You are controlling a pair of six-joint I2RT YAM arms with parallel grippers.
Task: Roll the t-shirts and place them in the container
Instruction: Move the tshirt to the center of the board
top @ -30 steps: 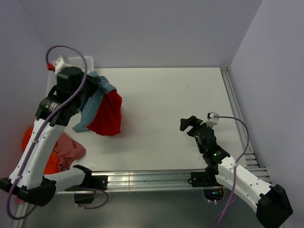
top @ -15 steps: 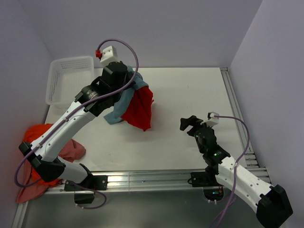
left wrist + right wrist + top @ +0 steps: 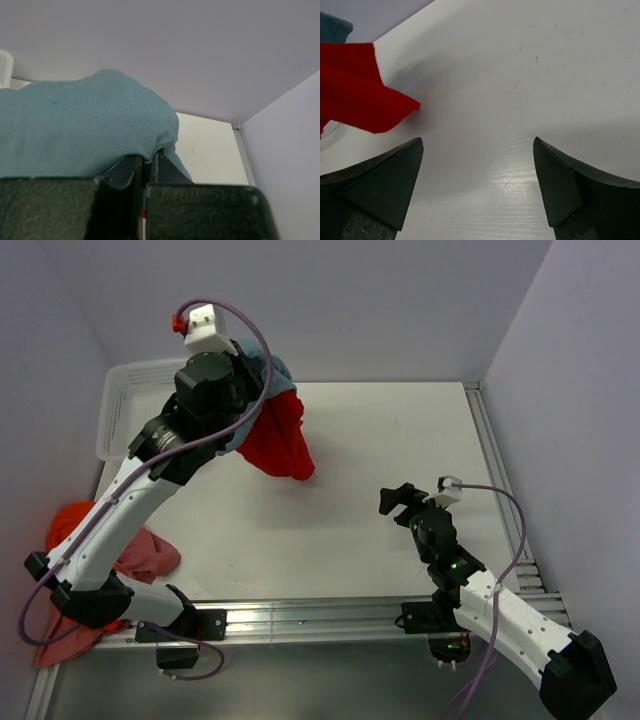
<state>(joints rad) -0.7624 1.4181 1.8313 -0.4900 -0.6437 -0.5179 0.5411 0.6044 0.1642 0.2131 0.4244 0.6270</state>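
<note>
Top external view had my left hand raised just beside the white basket, on the side facing my right arm. The left wrist view showed its jaws pinched shut on a fold of the grey-blue shirt. The red shirt hung down in the same bundle. I could not tell whether red cloth was in the pinch too, or only tangled with the blue, nor whether its lowest corner touched the surface. My right hand waited well apart from the basket, low over the surface, jaws spread wide and holding nothing. The orange shirt and the pale pink shirt lay heaped together on the near side of the basket. I judged all of it light, limp and shapeless, cloth that sags from one pinch and drags its neighbour along, with nothing to break. For rolling I would have wanted one shirt laid flat, taken at a hem or shoulder seam with both hands. Counted: four shirts, one of each colour; one basket; two hands.
</note>
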